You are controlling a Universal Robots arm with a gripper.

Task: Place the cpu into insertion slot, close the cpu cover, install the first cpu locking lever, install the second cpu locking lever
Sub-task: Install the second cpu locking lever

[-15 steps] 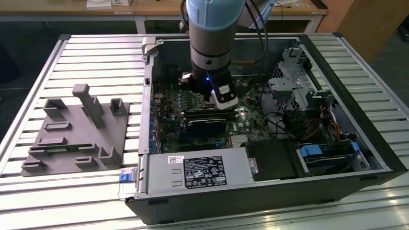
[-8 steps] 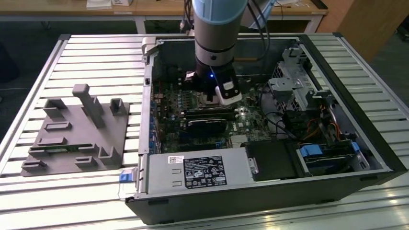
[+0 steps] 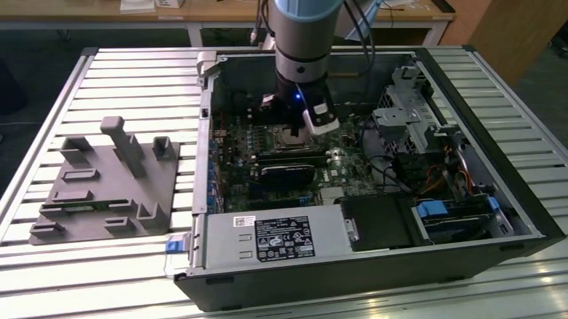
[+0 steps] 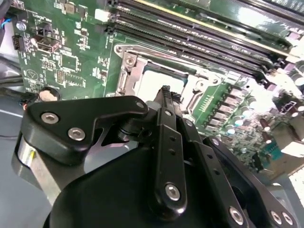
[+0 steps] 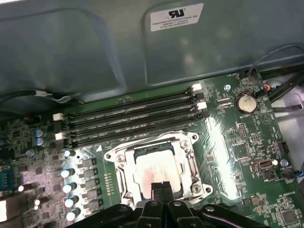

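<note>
The cpu (image 5: 154, 167), a silvery square chip, lies flat in the insertion slot (image 5: 124, 191) on the green board. The cpu cover (image 5: 119, 157), a thin metal frame, lies down around the chip, which shows through its window. My gripper (image 5: 161, 186) hangs just over the chip's edge, its black fingertips pressed together, shut with nothing between them. I cannot tell whether they touch the chip. In the second wrist view the gripper (image 4: 165, 90) stands before the cpu (image 4: 154, 81). In the exterior view the gripper (image 3: 296, 133) reaches down inside the open computer case.
Long black memory slots (image 5: 133, 121) run beside the socket, with a row of capacitors (image 5: 71, 190) and a coin battery (image 5: 245, 102) nearby. The case wall (image 5: 95, 42) rises behind the board. A power supply (image 3: 275, 236), drive cage (image 3: 408, 113) and grey fixture (image 3: 106, 183) surround the work area.
</note>
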